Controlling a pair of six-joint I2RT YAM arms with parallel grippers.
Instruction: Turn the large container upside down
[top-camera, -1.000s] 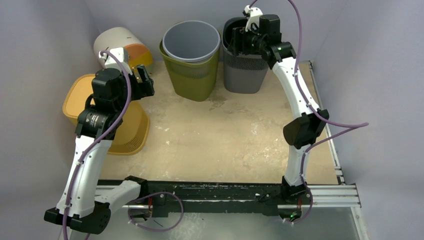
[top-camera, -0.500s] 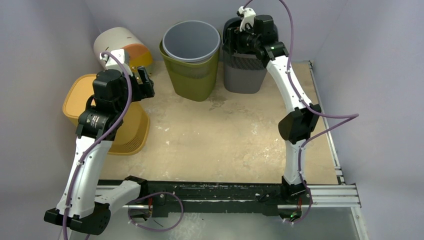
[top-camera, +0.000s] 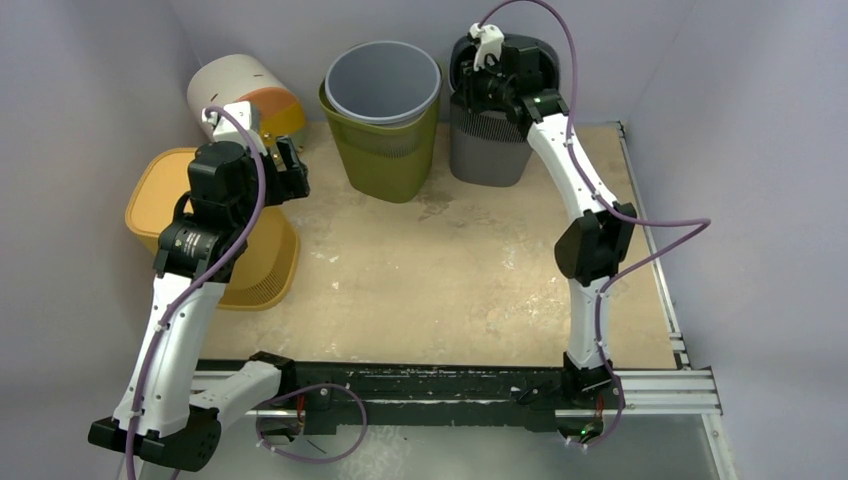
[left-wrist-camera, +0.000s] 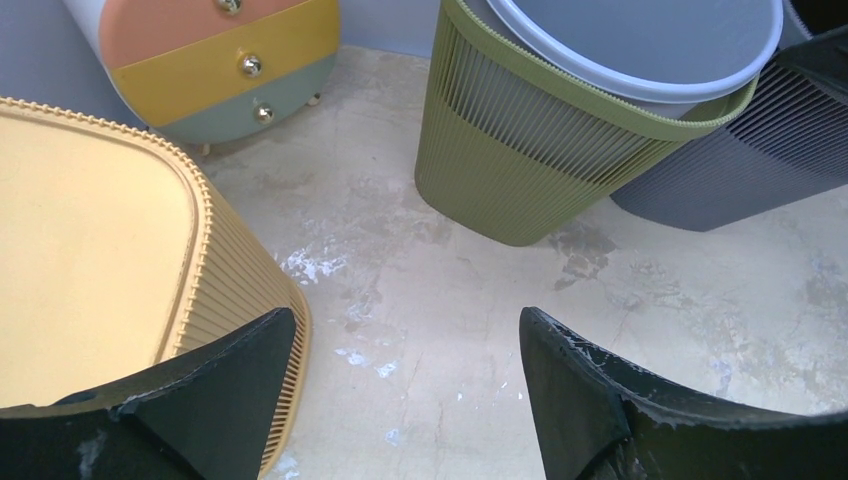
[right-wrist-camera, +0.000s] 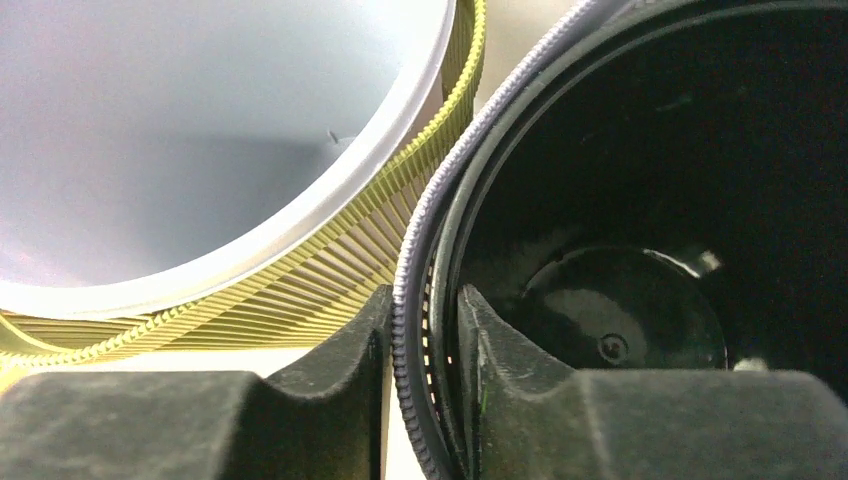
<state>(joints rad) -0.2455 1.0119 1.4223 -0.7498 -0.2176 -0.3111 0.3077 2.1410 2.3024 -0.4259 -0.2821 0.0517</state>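
Note:
The large container (top-camera: 490, 150) is a dark grey ribbed bin standing upright at the back right, with a black liner (right-wrist-camera: 620, 310) inside it. My right gripper (top-camera: 478, 85) is over its left rim. In the right wrist view the right gripper (right-wrist-camera: 420, 295) is shut on that rim (right-wrist-camera: 430, 220), one finger outside the wall and one inside. My left gripper (top-camera: 290, 160) hangs open over the bare floor at the left, and in its own wrist view the left gripper (left-wrist-camera: 405, 325) has nothing between its fingers.
An olive ribbed bin (top-camera: 385, 150) with a light grey liner (top-camera: 383, 80) stands close to the dark bin's left side. A yellow bin (top-camera: 165, 195) sits bottom-up at the left, under the left arm. A small pastel drawer chest (top-camera: 240, 95) is at the back left.
The right arm has stretched back and left over the dark bin, and its jaws have closed onto the left rim. The left arm has not moved.

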